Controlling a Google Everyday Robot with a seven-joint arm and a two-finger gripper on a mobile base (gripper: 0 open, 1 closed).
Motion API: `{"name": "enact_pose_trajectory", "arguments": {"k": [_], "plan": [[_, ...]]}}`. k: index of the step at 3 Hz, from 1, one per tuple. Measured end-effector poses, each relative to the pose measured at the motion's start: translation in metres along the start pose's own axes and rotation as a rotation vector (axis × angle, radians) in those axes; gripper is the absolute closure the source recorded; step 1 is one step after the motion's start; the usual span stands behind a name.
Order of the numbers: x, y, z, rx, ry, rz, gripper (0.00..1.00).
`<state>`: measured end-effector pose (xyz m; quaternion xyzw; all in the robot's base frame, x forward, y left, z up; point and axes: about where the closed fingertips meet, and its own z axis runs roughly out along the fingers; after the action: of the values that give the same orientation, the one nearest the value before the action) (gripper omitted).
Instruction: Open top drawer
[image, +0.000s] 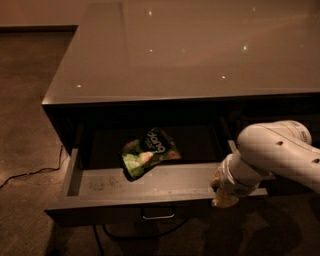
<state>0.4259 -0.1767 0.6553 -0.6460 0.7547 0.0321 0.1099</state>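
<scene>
Top drawer (105, 185) open wide w/ pale scuffed floor; claw (224, 196) at rt front rim, grip unclear.

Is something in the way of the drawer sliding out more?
Nothing visible. The gripper sits right at the top drawer's front edge, right of the handle. Ahead is only floor, with a cable lying on it at the left. The snack bag rests inside.

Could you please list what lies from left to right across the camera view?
Cable on the floor → left wall of the top drawer → snack bag → gripper at the drawer's front edge → arm.
</scene>
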Motion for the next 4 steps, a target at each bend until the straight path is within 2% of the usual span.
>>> {"name": "enact_pose_trajectory", "arguments": {"k": [1,4], "plan": [[0.0000,0.0000,0.0000,0.000,0.000,0.000,0.86],[0.0055,0.0090,-0.0015,0.008,-0.008,0.015,0.16]]}}
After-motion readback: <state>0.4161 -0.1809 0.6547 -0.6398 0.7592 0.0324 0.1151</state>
